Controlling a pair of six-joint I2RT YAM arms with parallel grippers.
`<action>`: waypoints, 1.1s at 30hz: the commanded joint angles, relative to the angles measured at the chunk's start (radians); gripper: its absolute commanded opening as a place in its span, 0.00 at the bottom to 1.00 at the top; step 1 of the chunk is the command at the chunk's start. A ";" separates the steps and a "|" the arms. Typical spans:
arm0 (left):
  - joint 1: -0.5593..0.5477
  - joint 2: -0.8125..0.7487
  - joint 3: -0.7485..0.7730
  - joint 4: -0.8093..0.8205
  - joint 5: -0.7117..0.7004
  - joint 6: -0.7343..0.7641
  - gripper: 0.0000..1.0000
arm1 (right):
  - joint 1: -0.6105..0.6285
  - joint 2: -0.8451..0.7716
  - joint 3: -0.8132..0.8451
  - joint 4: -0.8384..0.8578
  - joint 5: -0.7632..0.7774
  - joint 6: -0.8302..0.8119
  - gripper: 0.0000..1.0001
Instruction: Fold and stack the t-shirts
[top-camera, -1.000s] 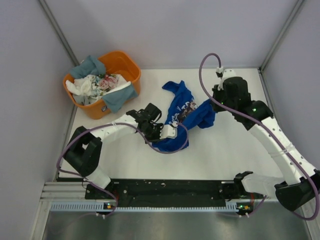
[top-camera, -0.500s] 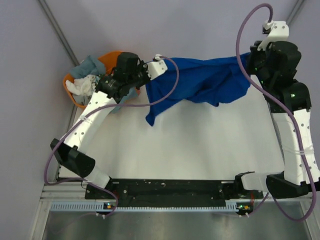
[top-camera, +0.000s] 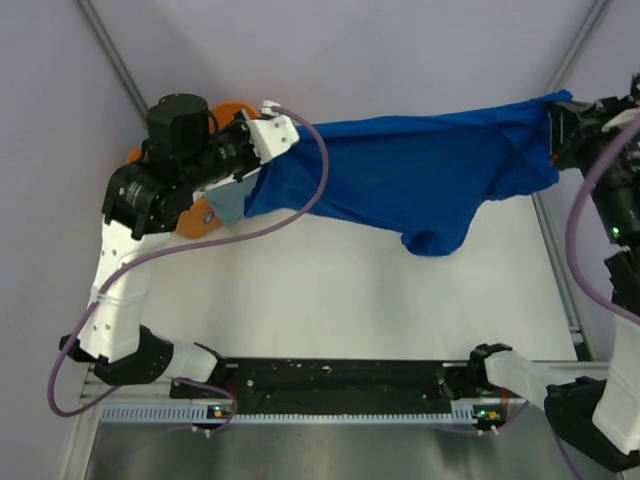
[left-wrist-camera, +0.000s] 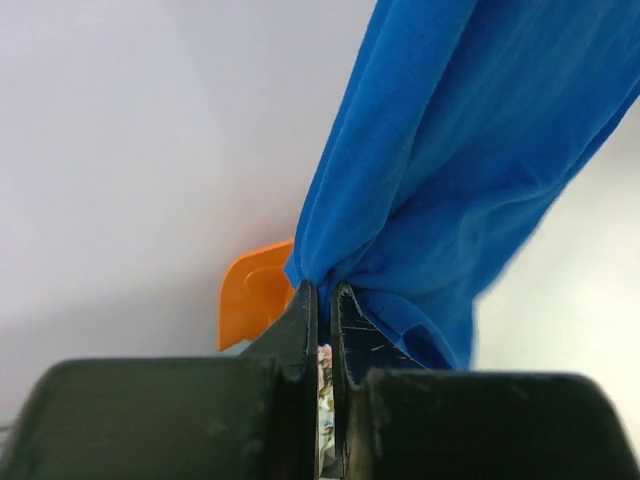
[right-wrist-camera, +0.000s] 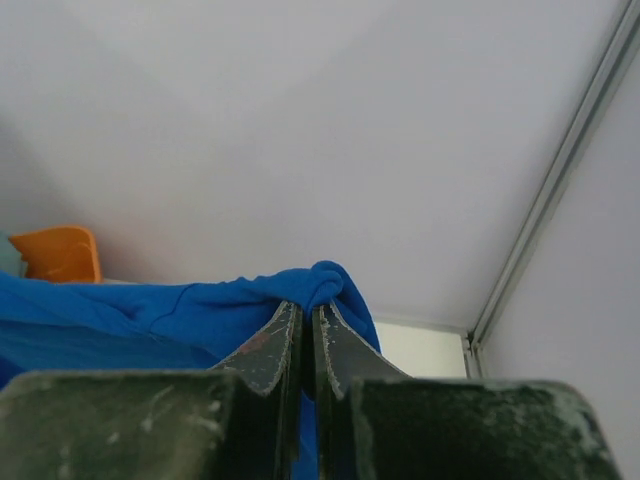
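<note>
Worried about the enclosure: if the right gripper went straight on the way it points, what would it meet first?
The right gripper is shut on the blue t-shirt, so cloth sits at its tips. Past that fold the wrist view shows only the back wall, probably next; its distance is unclear.

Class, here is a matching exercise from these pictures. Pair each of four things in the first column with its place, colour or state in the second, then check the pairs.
Column A
1. blue t-shirt
2. orange tub
3. left gripper
4. table

Column B
a. far left corner, partly hidden
b. white, below the hanging cloth
c. held up in the air, stretched wide
d. shut on bunched cloth

Pairs: 1-c, 2-a, 3-d, 4-b
</note>
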 joint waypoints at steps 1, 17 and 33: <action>0.000 -0.068 0.107 -0.153 0.189 -0.048 0.00 | 0.000 -0.096 0.070 0.039 -0.120 -0.019 0.00; 0.002 -0.033 -0.279 0.038 0.307 -0.152 0.00 | -0.002 0.159 -0.142 0.127 -0.042 -0.133 0.00; -0.023 0.485 -0.159 0.349 -0.096 -0.079 0.81 | -0.060 0.946 0.224 0.079 0.119 -0.043 0.80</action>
